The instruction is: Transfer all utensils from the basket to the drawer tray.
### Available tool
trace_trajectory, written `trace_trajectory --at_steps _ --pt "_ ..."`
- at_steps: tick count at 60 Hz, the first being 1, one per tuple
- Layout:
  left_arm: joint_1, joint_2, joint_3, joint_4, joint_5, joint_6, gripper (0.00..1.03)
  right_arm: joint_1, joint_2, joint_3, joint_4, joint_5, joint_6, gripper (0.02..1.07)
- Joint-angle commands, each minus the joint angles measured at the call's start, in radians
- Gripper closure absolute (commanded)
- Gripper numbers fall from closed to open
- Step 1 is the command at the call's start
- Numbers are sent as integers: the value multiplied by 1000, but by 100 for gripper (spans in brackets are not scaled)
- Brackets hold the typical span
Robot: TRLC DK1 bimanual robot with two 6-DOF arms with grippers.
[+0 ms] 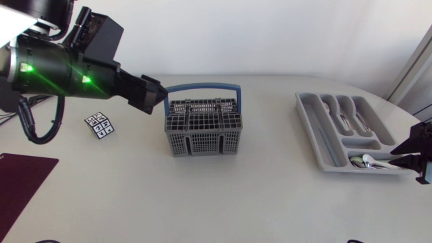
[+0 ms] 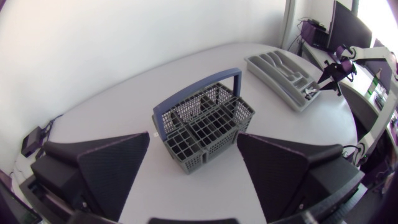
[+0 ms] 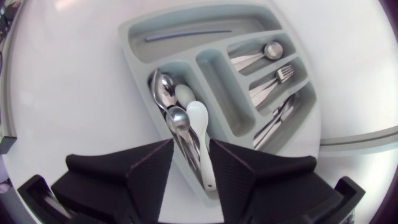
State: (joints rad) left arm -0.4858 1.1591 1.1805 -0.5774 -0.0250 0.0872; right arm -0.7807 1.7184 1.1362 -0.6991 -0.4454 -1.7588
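Basket (image 1: pixel 202 128) looks bare, spoons (image 3: pixel 177 115) lie in the drawer tray (image 1: pixel 310 128)

Dark red mat (image 1: pixel 20 182) sits at the table's near left corner, and a small cube with black letters on white faces lies beyond it. The left gripper (image 1: pixel 156 94) hangs high to the left of the basket, clear of the blue handle (image 1: pixel 202 87). Its fingers (image 2: pixel 115 165) are spread wide with nothing between them. From the left wrist view the basket's cells look empty, though the deepest ones cannot be read for sure.

Well apart to the right, the tray holds a spoon, a fork and knives in its slots. The metal spoons share its crosswise end compartment with a white spoon (image 3: pixel 198 124). The right gripper (image 3: pixel 191 148) hovers over that end, its fingers a little apart and gripping nothing that I can see.

My judgement: the transfer is at or near its end. Next the left arm should look down into the basket, and anything left calls for a straight-down pinch clear of the handle
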Motion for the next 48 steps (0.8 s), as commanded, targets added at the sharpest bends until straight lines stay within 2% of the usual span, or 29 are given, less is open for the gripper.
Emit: trace_trajectory --at_steps 1,11,14,24,31,39,48 --pt "-5 -26 -36 -2 -3 3 5 8 -63 -67 -27 -9 -18 42" --pt "4 -65 -73 10 -27 13 5 52 -158 -148 -60 -19 21 20" --pt "12 -78 -84 11 -27 17 5 74 -187 -174 -66 -33 36 5" --pt "47 -118 -120 13 -27 32 5 152 -299 -250 -45 -72 163 6" --pt "65 -174 -183 54 -27 48 5 196 -395 -309 -14 -113 252 6" --pt "112 -223 -243 83 -23 57 5 273 -488 -378 20 -116 355 6" --pt "165 -279 -305 117 2 55 5 357 -631 -484 176 -110 506 6"
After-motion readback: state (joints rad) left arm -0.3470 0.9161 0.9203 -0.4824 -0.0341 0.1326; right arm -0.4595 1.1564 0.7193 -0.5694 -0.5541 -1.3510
